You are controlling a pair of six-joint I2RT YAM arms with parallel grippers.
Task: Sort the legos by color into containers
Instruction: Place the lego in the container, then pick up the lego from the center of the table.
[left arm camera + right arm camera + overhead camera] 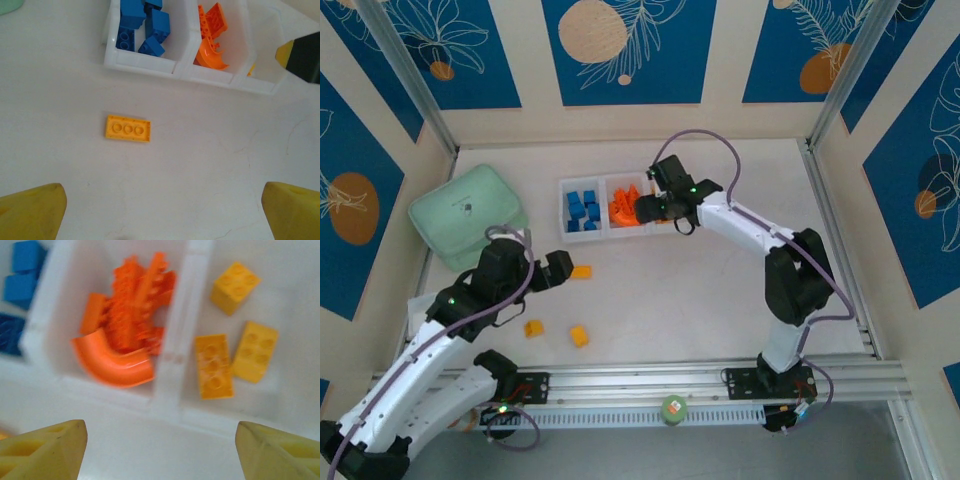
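Observation:
The containers are one white three-compartment tray (563, 207). Its left compartment holds blue legos (583, 209), the middle one orange legos (623, 212). In the right wrist view three yellow legos (213, 366) lie in the right compartment, beside the orange pile (130, 330). My right gripper (160, 450) hovers open over the tray's near wall (177, 340), nothing between its fingers. My left gripper (162, 215) stands wide open above the table, a flat yellow lego (128, 128) lying ahead of it. Two more yellow legos (534, 328) (579, 336) lie nearer the bases.
A mint-green soft case (468, 215) sits at the back left, close behind the left arm. The right gripper's dark and yellow finger (300, 55) shows over the tray's right end (260, 85) in the left wrist view. Table with three yellow legos on it runs between the tray and the front rail (720, 375).

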